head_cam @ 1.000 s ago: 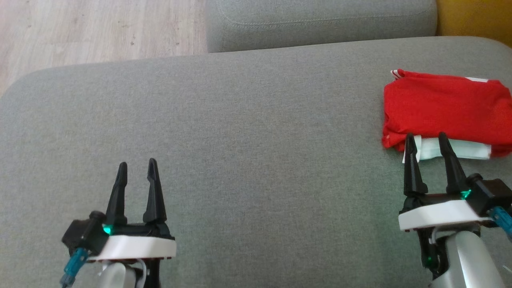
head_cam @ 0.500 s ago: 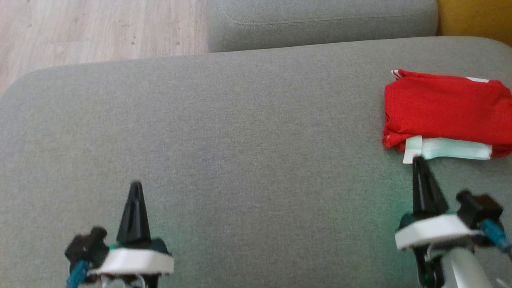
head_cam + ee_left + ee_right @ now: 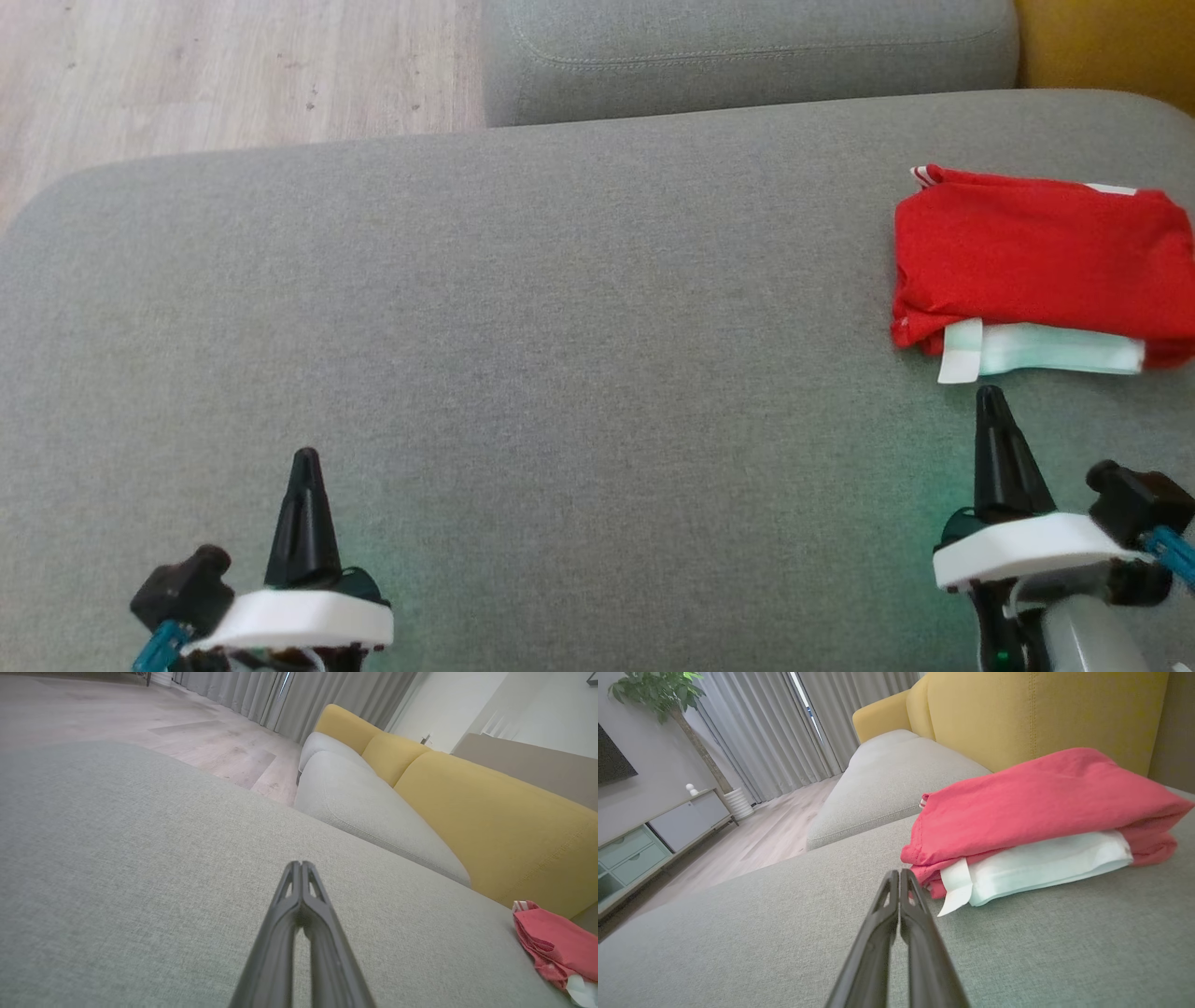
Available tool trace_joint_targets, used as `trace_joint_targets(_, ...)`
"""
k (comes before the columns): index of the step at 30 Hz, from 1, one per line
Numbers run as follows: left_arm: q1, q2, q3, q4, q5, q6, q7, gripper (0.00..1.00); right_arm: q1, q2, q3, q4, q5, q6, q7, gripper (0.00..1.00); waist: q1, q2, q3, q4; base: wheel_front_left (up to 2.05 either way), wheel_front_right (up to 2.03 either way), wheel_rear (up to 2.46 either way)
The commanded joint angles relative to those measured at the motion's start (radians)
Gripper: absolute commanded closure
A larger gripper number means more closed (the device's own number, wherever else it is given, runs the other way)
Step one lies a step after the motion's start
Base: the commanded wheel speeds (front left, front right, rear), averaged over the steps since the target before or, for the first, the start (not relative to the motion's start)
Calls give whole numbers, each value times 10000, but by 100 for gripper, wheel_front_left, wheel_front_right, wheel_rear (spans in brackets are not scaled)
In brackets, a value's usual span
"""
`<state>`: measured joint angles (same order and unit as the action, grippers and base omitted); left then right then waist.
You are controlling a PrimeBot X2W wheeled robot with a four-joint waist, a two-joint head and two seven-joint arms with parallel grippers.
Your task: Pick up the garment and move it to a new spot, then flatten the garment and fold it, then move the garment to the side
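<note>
Just beyond the right gripper (image 3: 991,396), closed and empty, lies the folded red garment (image 3: 1036,247), not touching.

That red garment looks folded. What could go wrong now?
The shut right tool points at the white layer protruding from the garment; a forward nudge might drag it out and spoil the fold. The garment's right end runs past the head view's edge, so trouble there might go unseen.

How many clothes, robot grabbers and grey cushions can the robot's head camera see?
Clothes: 1, the red garment
Grabbers: 2, the left gripper and the right gripper, both shut
Grey cushions: 2, the big cushion and the far cushion
Total: 5
</note>
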<state>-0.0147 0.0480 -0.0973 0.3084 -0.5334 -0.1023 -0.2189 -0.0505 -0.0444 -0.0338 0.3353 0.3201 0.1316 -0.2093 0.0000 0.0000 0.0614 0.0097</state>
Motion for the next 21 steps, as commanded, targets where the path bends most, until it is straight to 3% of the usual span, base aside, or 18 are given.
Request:
trace_joint_targets(1, -406, 14, 159, -355, -235, -27, 73, 100, -384, -14, -36, -370, 314, -1, 63, 100, 0, 0, -7, -1, 0, 0, 0)
trace_joint_targets(21, -501, 25, 503, -405, -2163, -74, 656, 100, -419, -23, -178, -468, 2605, -3, 642, 100, 0, 0, -112, -19, 0, 0, 0)
